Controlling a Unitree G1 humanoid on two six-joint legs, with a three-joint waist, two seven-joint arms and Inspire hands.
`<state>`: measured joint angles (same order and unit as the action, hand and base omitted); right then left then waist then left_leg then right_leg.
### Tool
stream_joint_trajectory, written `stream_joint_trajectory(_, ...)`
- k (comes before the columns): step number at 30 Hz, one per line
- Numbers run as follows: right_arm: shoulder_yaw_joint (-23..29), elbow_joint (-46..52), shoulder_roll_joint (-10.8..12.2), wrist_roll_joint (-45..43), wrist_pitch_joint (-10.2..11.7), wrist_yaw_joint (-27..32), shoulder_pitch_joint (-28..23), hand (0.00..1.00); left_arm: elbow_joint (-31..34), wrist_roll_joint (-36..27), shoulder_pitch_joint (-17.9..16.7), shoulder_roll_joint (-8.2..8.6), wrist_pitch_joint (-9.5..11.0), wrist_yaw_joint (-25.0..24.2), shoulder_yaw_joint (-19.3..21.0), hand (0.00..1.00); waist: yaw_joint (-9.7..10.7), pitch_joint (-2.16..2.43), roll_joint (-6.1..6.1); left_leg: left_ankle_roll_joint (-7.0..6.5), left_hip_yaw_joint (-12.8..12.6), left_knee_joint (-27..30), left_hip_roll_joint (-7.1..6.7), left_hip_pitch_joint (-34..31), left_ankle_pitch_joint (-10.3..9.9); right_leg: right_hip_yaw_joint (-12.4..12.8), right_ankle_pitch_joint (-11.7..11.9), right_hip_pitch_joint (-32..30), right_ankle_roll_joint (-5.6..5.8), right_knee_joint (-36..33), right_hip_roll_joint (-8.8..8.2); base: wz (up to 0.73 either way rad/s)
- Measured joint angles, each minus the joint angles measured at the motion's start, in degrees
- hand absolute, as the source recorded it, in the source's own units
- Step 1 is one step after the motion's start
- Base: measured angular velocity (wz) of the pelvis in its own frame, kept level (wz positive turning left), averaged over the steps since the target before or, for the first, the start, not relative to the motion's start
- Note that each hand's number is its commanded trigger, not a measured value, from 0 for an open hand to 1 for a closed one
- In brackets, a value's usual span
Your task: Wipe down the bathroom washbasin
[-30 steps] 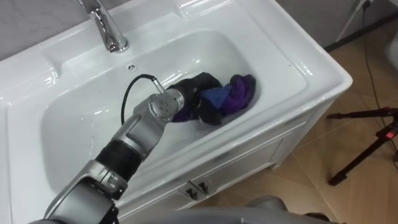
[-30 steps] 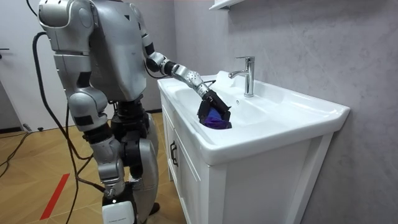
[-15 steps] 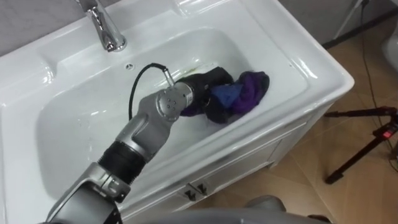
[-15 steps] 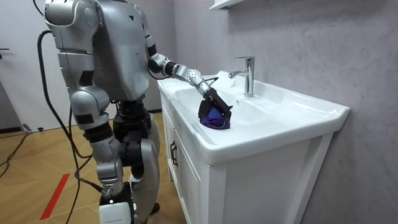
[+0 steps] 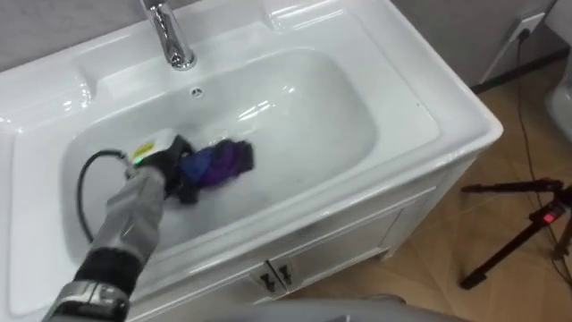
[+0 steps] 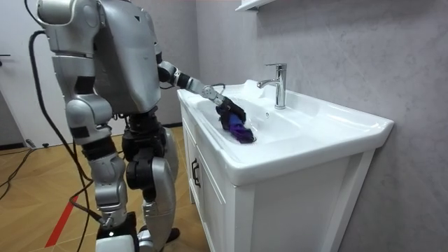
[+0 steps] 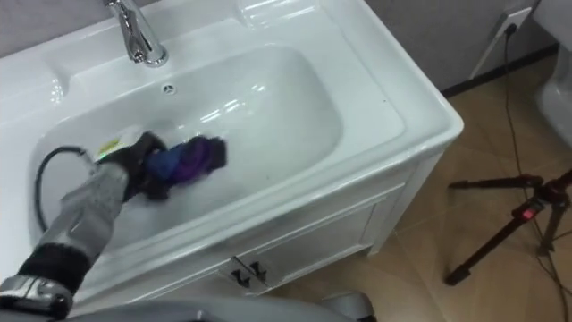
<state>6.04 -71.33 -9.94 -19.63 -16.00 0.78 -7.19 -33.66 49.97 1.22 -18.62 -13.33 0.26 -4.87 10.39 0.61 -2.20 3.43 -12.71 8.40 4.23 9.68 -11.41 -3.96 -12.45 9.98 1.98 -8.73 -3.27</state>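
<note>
Left hand (image 5: 170, 165) is mine to speak for: it is clenched on the cloth (image 5: 222, 161), fingers curled round one end so the rest of the bundle sticks out ahead of them toward the middle of the bowl. I hold it that way, I think, so that the fabric and not my fingers meets the porcelain, and so that the wad stays bunched and firm enough to rub with. My arm reaches down over the front rim into the left part of the basin (image 5: 313, 98), and the cloth lies pressed against the bowl's floor, about midway between the front and back walls, well apart from the tap (image 5: 170, 36) and the small overflow hole (image 5: 196, 90) below it. In the room view I stand right at the front of the white cabinet (image 6: 210, 203), close enough for the arm to slope down into the bowl.

The cloth is a crumpled wad of purple with a patch of blue toward my hand and a dark fold beneath. It looks soft and limp, and whether it is damp I cannot tell. The right half of the bowl shines with bright highlights.
</note>
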Motion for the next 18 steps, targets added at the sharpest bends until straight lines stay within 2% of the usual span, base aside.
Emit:
stream_joint_trajectory(1,1.3,0.1,-0.2,-0.6,-0.4,-0.1,-0.4,0.00,0.0,1.6,-1.6,-0.27,0.0,2.4,0.4,1.00,-0.4,0.88,-0.08,0.09,-0.2,0.0,0.11,0.2,0.1,0.3,0.0,0.0,-0.07,0.0,0.11,-0.20)
stream_joint_trajectory(2,2.7,0.2,-0.4,-1.2,-0.5,-0.1,-0.3,0.00,0.0,3.5,-3.0,0.09,0.0,4.2,0.3,1.00,-0.9,1.16,-0.27,0.18,-0.8,0.0,0.27,0.9,0.1,1.1,0.1,0.3,-0.20,-0.1,0.26,-0.25)
stream_joint_trajectory(5,5.6,0.9,-0.6,-2.1,-0.4,0.6,-0.5,0.00,0.0,8.6,-5.8,0.65,0.0,7.8,0.3,1.00,-1.2,1.18,-0.76,0.25,-1.1,0.1,0.73,1.8,0.2,2.3,0.5,0.5,-0.60,-0.2,0.79,-0.30)
stream_joint_trajectory(7,6.6,1.7,-1.0,-2.1,-0.7,1.2,-1.0,0.00,0.0,9.8,-6.4,0.68,-0.1,8.3,0.3,1.00,-1.4,1.35,-0.99,0.34,-1.3,0.0,1.01,2.0,0.2,2.3,0.6,0.4,-0.81,-0.1,0.99,-0.16)
stream_joint_trajectory(8,6.6,2.7,-1.4,-2.1,-1.4,1.7,-1.2,0.00,0.0,9.7,-6.8,0.68,-0.3,8.4,0.3,1.00,-1.6,1.58,-1.45,0.47,-1.6,0.0,1.14,2.0,0.3,2.7,0.7,0.2,-0.92,-0.2,1.11,-0.15)
stream_joint_trajectory(11,6.6,4.5,-2.5,-2.2,-1.6,2.8,-1.3,0.00,0.0,9.2,-7.9,0.73,-0.3,8.4,0.3,1.00,-1.7,1.53,-3.05,0.55,-1.6,0.0,1.30,2.1,0.3,3.4,0.8,0.0,-1.05,-0.1,1.37,-0.12)
stream_joint_trajectory(12,6.6,4.8,-2.6,-2.3,-1.6,2.9,-1.2,0.00,0.0,9.1,-8.1,0.78,-0.3,8.4,0.3,1.00,-1.7,1.64,-3.11,0.55,-1.6,0.0,1.31,2.1,0.3,3.5,0.8,0.0,-1.05,-0.1,1.38,-0.07)
stream_joint_trajectory(14,7.8,5.2,-2.8,-2.6,-1.2,3.1,-1.2,0.00,0.0,7.8,-8.4,1.05,-0.3,8.4,0.3,1.00,-2.1,1.67,-4.11,0.57,-1.6,0.1,1.32,2.0,0.3,3.7,0.7,0.0,-1.12,-0.1,1.40,-0.05)
stream_joint_trajectory(18,10.0,5.4,-2.9,-2.2,-0.8,3.5,-1.1,0.00,0.4,4.8,-8.4,1.10,-0.2,8.3,0.6,1.00,-3.3,1.66,-4.67,0.60,-1.1,0.1,1.33,2.0,0.4,3.7,0.6,0.0,-1.29,-0.2,1.43,-0.02)
